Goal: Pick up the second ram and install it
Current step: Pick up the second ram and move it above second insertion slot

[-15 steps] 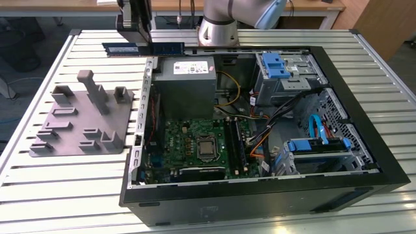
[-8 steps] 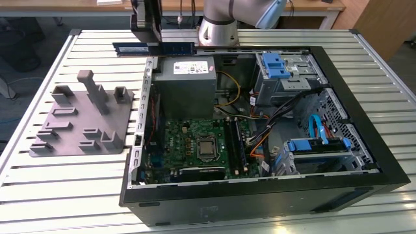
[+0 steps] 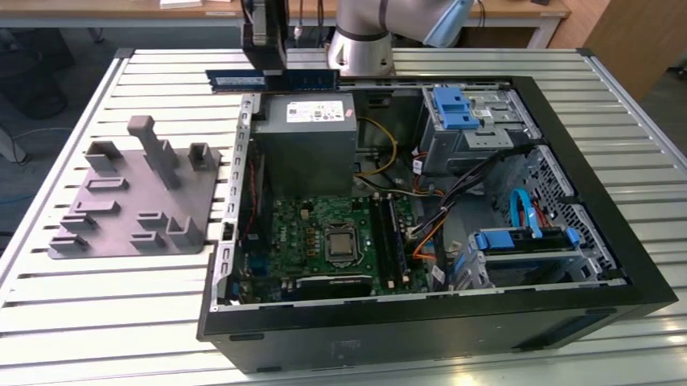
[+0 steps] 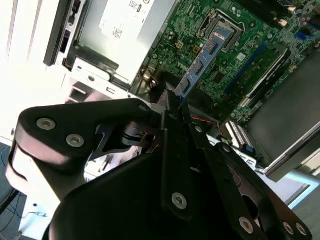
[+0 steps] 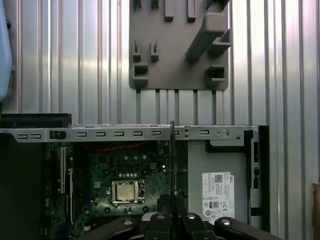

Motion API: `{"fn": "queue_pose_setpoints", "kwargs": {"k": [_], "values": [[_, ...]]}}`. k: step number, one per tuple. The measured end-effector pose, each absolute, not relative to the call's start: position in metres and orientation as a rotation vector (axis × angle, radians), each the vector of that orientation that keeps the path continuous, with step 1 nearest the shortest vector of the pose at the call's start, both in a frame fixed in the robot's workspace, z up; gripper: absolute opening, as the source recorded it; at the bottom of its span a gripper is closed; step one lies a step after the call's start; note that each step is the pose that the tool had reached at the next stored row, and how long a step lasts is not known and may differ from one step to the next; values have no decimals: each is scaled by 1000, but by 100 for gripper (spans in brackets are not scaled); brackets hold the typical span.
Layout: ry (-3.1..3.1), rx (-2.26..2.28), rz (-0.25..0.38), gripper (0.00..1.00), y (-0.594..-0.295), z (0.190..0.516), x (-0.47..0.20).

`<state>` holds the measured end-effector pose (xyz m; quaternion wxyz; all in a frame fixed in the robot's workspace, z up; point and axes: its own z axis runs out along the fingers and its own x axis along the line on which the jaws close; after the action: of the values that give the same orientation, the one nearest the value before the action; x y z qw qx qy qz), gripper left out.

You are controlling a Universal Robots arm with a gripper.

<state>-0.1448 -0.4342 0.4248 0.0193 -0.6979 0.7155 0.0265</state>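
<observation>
exterior view, read from its left to its right. a grey fixture (image 3: 134,193) stands on the slatted surface (image 3: 64,322), its pockets bare as far as i can see. next comes my hand (image 3: 266,66), hanging above the far edge of the open case (image 3: 429,322), clamped on the second ram (image 3: 311,79). the stick is off the surface and above the power supply (image 3: 304,129), its long axis running across the exterior view from left to right.

the memory slots (image 3: 388,233) lie on the motherboard (image 3: 311,241), toward the exterior view's right of my hand and nearer that camera. their long axis runs from near to far, so i judge the stick to lie crosswise to them. furthest right is a blue drive cage (image 3: 462,108).

in the second wrist view the second ram (image 4: 205,60) juts from my fingertips over the board. in the first wrist view it shows edge-on as a thin line (image 5: 172,160).

hidden: the pinched part of the stick, covered by my hand. i cannot tell whether any slot is already filled.
</observation>
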Motion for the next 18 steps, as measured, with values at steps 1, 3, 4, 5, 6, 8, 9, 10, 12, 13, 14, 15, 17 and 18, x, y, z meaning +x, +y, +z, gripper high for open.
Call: {"fn": "queue_pose_setpoints", "kwargs": {"k": [1,3,4,5,6,8,9,10,12,13,14,15,17,18], "values": [[2221,-2166,82,14,-434,425,-142],[2221,-2166,82,14,-434,425,-138],[2221,-2166,82,14,-434,425,-136],[2221,-2166,82,14,-434,425,-134],[2221,-2166,82,14,-434,425,-132],[2221,-2166,83,14,-434,425,-128],[2221,-2166,83,14,-434,425,-125],[2221,-2166,83,14,-434,425,-123],[2221,-2166,83,14,-434,425,-119],[2221,-2166,83,14,-434,425,-117],[2221,-2166,83,14,-434,425,-114],[2221,-2166,83,14,-434,425,-112],[2221,-2166,83,14,-434,425,-108],[2221,-2166,83,14,-434,425,-105]]}}
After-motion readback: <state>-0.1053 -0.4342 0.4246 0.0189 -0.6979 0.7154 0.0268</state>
